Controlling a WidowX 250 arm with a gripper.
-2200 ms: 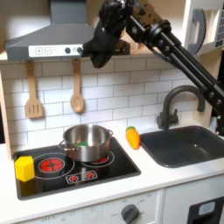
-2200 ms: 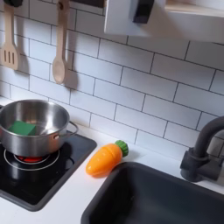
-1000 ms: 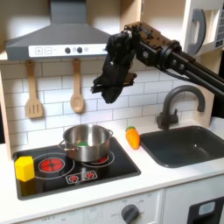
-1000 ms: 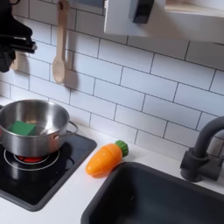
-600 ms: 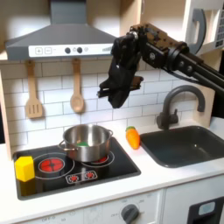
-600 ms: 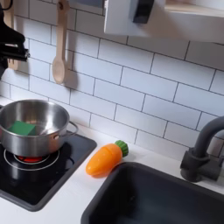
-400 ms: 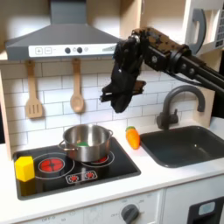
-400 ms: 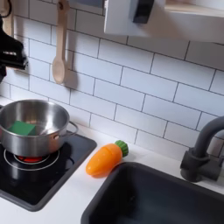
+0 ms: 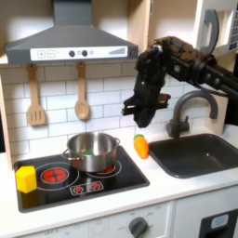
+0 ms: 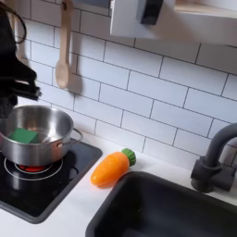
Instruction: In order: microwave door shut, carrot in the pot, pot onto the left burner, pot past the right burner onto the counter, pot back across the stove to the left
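Note:
My gripper hangs almost closed and empty above the orange carrot, which lies on the counter between stove and sink. At the second exterior view's left edge the gripper hovers over the pot's far rim, left of the carrot. The steel pot stands on the black stove, on the burner at the first exterior view's right, with a green piece inside. The microwave door at the upper right looks flush with its cabinet.
A yellow block stands on the stove's left edge. The dark sink and its faucet fill the counter's right side. A spatula and a spoon hang on the tiled wall under the hood.
The arm has swung rightward and downward in the first exterior view, from in front of the hood to just above the carrot. Pot and carrot have not moved.

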